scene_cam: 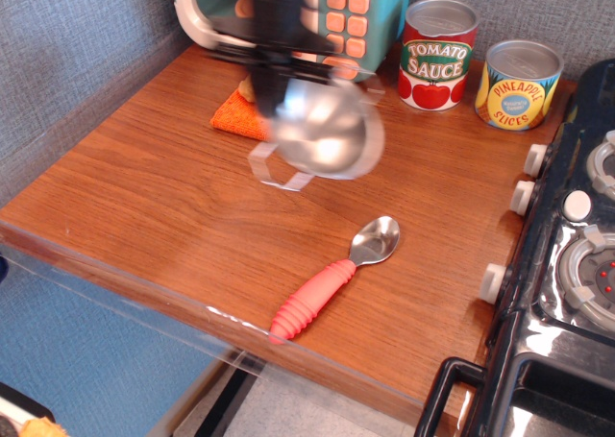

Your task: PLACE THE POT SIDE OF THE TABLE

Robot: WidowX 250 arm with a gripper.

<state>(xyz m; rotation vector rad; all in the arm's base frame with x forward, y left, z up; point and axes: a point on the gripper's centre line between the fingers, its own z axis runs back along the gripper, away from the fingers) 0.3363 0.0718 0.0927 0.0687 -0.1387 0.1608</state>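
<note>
The pot (327, 134), a small shiny steel bowl with thin wire loop handles, hangs tilted in the air above the brown wood-grain table (144, 187). It is blurred by motion. My gripper (274, 86) is shut on the pot's left rim and holds it up over the orange cloth's right edge. The gripper body is blurred, and its fingertips are partly hidden by the pot.
An orange cloth (231, 115) lies at the back beneath the gripper. A toy microwave (346, 10) stands behind. A tomato sauce can (438, 53) and a pineapple can (519, 84) stand at back right. A pink-handled spoon (332, 279) lies in front. A black toy stove (567, 264) is at right.
</note>
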